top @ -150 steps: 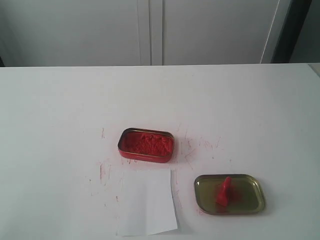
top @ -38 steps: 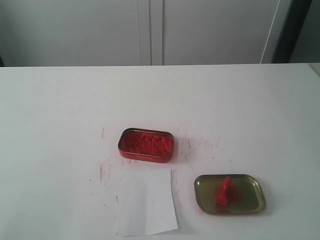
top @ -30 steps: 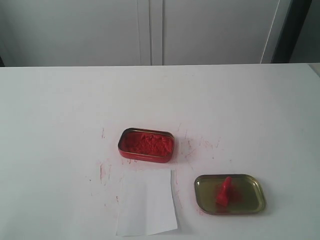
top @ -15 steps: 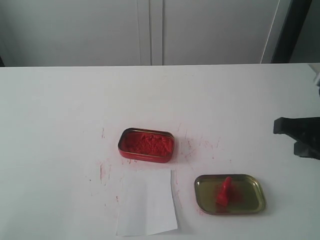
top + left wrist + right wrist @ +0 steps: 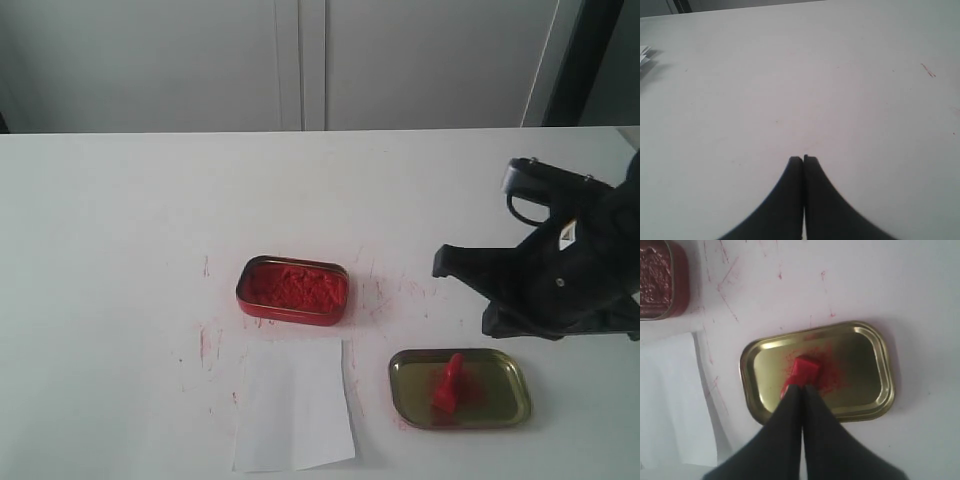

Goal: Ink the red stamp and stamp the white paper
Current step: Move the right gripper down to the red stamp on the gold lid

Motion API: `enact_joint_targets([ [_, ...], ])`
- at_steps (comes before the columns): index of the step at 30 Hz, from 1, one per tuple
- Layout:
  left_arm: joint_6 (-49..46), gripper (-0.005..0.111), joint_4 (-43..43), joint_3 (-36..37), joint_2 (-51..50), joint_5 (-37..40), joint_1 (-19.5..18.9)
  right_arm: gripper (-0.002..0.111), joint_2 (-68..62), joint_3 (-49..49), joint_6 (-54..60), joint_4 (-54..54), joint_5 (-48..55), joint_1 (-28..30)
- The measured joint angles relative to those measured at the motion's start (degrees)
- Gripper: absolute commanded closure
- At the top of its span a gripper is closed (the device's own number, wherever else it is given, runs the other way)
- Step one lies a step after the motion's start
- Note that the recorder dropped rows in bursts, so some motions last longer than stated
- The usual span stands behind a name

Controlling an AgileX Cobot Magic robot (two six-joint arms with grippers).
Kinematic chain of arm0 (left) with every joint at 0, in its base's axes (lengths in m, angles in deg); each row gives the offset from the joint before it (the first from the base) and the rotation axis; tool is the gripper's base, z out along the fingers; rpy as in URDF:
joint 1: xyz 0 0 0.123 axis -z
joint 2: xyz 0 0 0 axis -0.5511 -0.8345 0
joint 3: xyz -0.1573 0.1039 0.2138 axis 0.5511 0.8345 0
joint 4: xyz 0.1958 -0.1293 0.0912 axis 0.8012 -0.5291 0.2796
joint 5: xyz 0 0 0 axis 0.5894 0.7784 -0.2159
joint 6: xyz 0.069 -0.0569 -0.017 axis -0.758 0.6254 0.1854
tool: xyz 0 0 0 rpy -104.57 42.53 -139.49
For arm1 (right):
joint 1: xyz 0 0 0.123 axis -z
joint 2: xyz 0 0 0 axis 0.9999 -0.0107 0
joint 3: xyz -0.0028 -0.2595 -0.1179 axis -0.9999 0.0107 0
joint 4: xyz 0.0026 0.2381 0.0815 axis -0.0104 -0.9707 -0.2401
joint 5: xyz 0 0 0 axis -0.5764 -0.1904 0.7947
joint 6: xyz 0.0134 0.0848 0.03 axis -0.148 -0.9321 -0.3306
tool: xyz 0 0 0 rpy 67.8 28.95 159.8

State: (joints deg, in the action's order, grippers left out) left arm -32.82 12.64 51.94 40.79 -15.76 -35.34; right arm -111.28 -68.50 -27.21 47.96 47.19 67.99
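The red stamp (image 5: 450, 381) lies tilted in the gold-olive tin lid (image 5: 510, 400), front right on the table. The white paper (image 5: 293, 402) lies left of the lid. Behind the paper stands the red tin of ink (image 5: 293, 290). My right gripper (image 5: 442, 263) hangs shut and empty above the table, just behind the lid. In the right wrist view its tips (image 5: 802, 387) point at the red stamp (image 5: 804, 370) inside the lid (image 5: 885, 385), with the paper (image 5: 670, 400) to one side. My left gripper (image 5: 803, 158) is shut over bare tabletop and does not show in the exterior view.
Faint red scratches (image 5: 385, 292) mark the white tabletop around the tin and paper. White cabinet doors (image 5: 300, 60) stand behind the table's far edge. A small white object (image 5: 643, 54) shows at the border of the left wrist view.
My right arm has come in from the right edge and moved left to hang behind the lid. Stamp, tin, lid and paper have not moved.
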Motion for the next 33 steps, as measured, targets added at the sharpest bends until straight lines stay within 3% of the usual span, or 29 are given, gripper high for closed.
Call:
enact_joint_targets([
  [10,0.00,0.107,0.00,0.00,0.00,0.00,0.00,0.108,-3.17,-4.53,-20.04,12.13,5.09,-9.09],
  [23,0.00,0.107,0.00,0.00,0.00,0.00,0.00,0.107,-8.19,-4.88,-32.85,17.10,5.93,-12.62],
  [29,0.00,0.107,0.00,0.00,0.00,0.00,0.00,0.083,-8.51,-4.88,-36.71,18.46,5.91,-12.62],
  [33,0.00,0.107,0.00,0.00,0.00,0.00,0.00,0.075,-8.51,-4.88,-37.98,18.46,5.25,-12.62],
])
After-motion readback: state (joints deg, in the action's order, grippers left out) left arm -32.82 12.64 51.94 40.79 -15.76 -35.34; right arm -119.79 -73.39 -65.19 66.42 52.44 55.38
